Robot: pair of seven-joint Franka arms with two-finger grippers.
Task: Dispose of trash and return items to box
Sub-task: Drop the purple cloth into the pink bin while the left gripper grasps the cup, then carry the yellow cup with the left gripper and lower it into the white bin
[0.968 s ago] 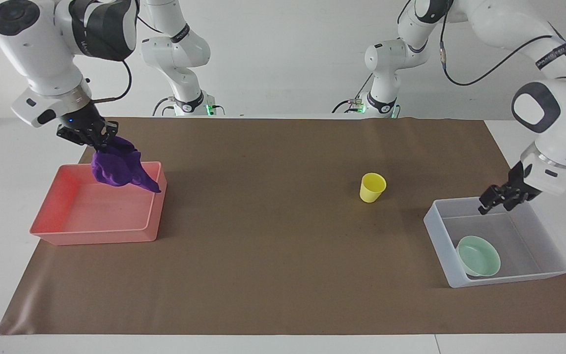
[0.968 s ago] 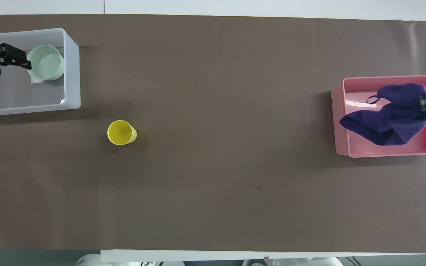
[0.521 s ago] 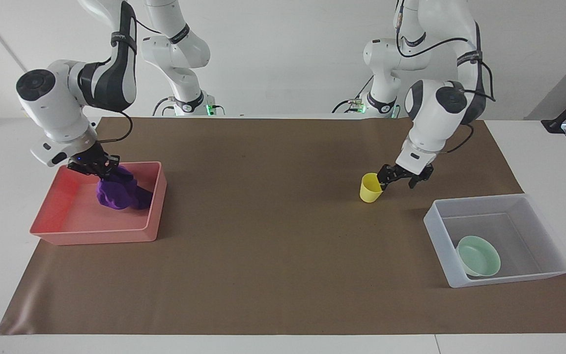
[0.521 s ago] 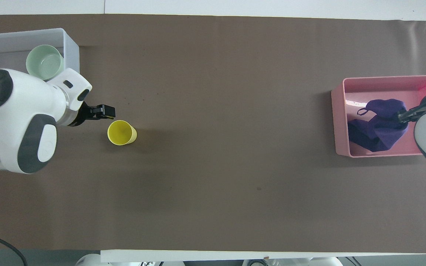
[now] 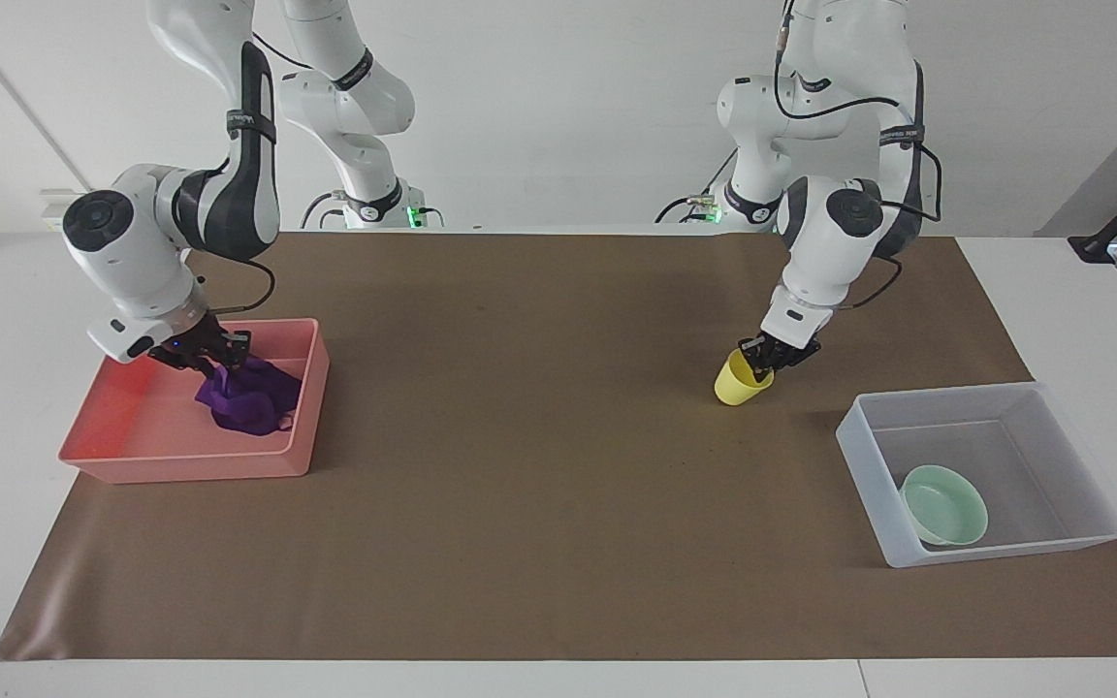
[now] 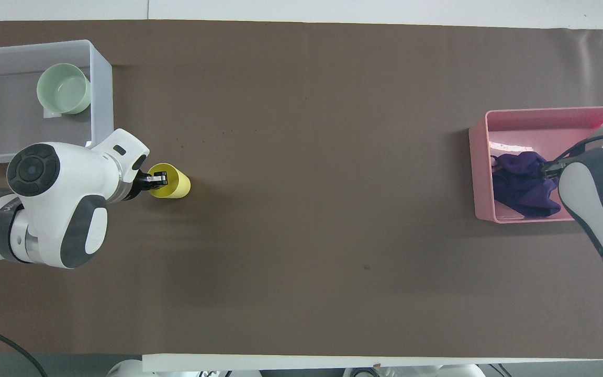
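Several seconds ago my left gripper (image 5: 770,357) was over the see-through whitish-grey plastic box (image 5: 871,463) at the left arm's end of the table. Now it has come across to the small yellow plastic cup (image 5: 739,381), and my fingers look pinched on the cup's rim, one inside and one outside. The cup used to stand straight on the brown mat (image 5: 539,465). Now it leans, so I think I have hold of it and am starting to lift. It is still out on the mat, nearer to the robots than the box. The shallow mint-green round bowl (image 5: 944,504) already sits inside the box, so the cup is the last thing to go home. My right gripper (image 5: 212,361) has gone down into the pink tray (image 5: 151,456) at the right arm's end. The purple cloth (image 5: 250,399) that was hanging from it now lies in a heap on the tray floor. Those fingers are opening to let go.
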